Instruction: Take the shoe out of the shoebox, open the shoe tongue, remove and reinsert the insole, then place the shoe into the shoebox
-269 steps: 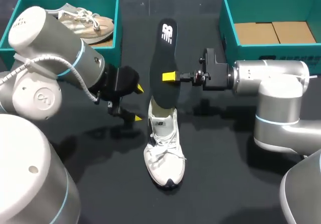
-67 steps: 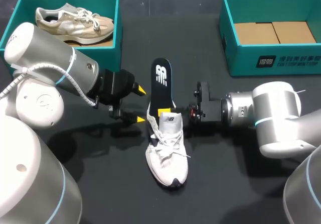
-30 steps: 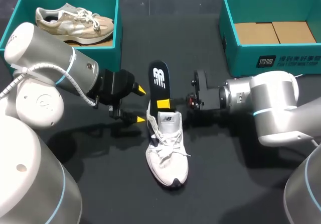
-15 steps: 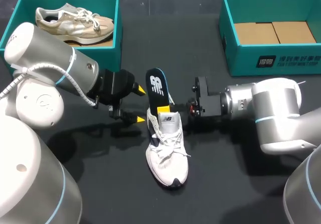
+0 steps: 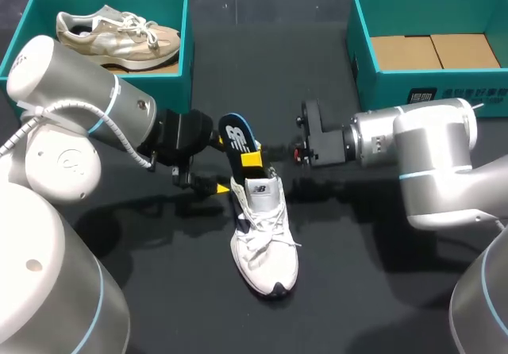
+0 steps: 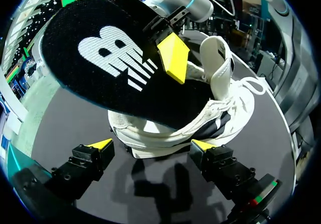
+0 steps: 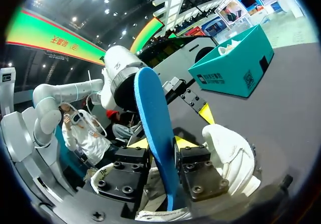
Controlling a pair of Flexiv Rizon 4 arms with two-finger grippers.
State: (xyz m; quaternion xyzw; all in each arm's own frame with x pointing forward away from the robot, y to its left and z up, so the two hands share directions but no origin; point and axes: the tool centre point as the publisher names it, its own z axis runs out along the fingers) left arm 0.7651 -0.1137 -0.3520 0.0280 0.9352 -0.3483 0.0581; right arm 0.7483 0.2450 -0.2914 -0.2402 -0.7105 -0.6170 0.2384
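The right pincer (image 7: pixel 161 144) is closed on the black insole (image 5: pixel 236 138), with one finger on each face of it. The front part of the insole is inside the white shoe (image 5: pixel 264 247). Its heel part rises out of the opening, tilted toward the left pincer (image 6: pixel 152 146). That pincer is open, with its fingers just to the left of the shoe's heel. The shoe stands on the dark counter (image 5: pixel 365 282), toe toward the near edge. Farther away, the left shoebox (image 5: pixel 184 44) holds a beige shoe (image 5: pixel 119 30), and the right shoebox (image 5: pixel 361 52) has brown cardboard (image 5: pixel 429 51) in it.
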